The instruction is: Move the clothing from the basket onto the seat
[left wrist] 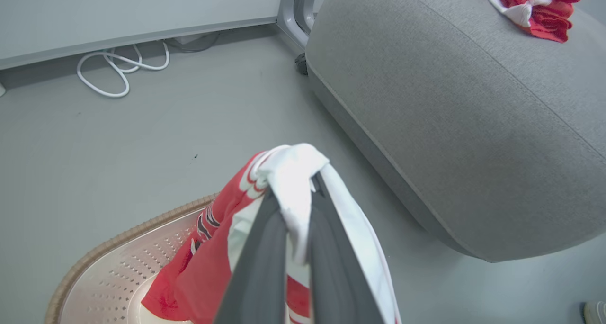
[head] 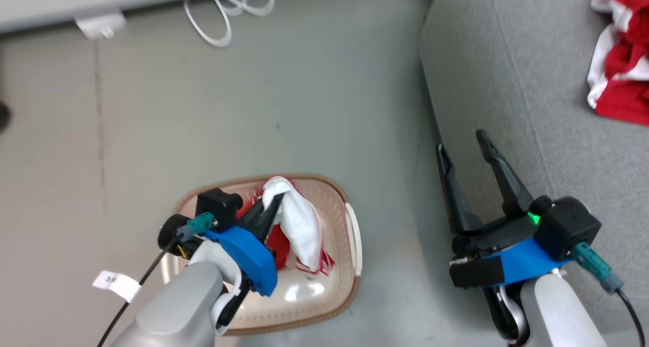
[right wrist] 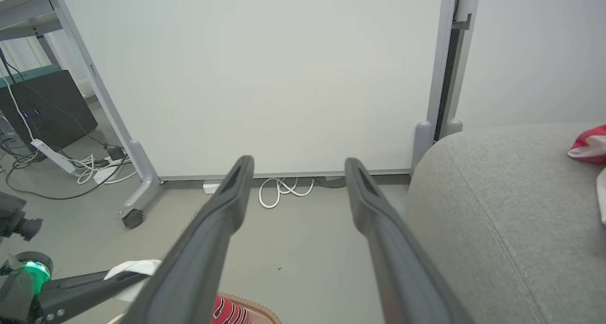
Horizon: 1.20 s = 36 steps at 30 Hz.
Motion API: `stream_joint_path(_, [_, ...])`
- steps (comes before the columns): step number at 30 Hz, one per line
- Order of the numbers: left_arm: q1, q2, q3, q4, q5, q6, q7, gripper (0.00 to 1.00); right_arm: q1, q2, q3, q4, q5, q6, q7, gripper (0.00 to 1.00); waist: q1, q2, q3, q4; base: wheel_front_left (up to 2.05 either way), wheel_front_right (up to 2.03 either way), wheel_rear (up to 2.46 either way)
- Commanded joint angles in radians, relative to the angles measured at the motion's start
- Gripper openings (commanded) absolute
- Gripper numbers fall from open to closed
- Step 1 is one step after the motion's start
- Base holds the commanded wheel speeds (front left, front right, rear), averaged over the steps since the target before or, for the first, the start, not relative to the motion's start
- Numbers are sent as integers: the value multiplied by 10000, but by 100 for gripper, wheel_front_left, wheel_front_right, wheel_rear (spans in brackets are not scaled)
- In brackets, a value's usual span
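One garment [head: 300, 226] pinched by left claw [head: 275, 201], still partly in the basket, right claw [head: 460, 142] wide

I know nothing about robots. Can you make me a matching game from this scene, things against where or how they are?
1. left hand
2. right hand
3. cream perforated plastic basket with a brown rim
4. crumpled red-and-white garment

A. lying on the light grey fabric sofa
B. open, empty
C. shut on a second red-and-white garment
D. standing on the grey floor

Pairs: 1-C, 2-B, 3-D, 4-A
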<state>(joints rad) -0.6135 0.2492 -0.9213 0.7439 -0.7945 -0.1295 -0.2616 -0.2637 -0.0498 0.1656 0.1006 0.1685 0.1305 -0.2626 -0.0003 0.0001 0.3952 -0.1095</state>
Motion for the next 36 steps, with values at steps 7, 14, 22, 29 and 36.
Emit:
stream_joint_path(7, [491,35,199,-1144,320,-7,-47,0,646,-10,-86,322,-63,5,42,100,3,-1,-1762,574,0,0,0])
stream_joint_path(14, [-85,-4,-203,-1743,303,-7,17,0,1102,-10,-158,390,-8,5,220,100,3,-1,-2523,820,0,0,0])
stream_joint_path(22, [-1163,-265,-281,-1999,160,-5,520,0,1516,-10,-26,486,124,5,486,100,3,-1,-3073,1049,0,0,0])
stream_joint_path(29, [-1951,-546,14,-2065,175,358,556,0,1659,-10,150,587,218,5,591,100,3,-1,-3402,1084,0,0,0])
stream_joint_path(36, [-2329,-797,182,-1994,32,718,790,0,1694,-10,279,626,262,5,692,100,3,-1,-3599,1066,0,0,0])
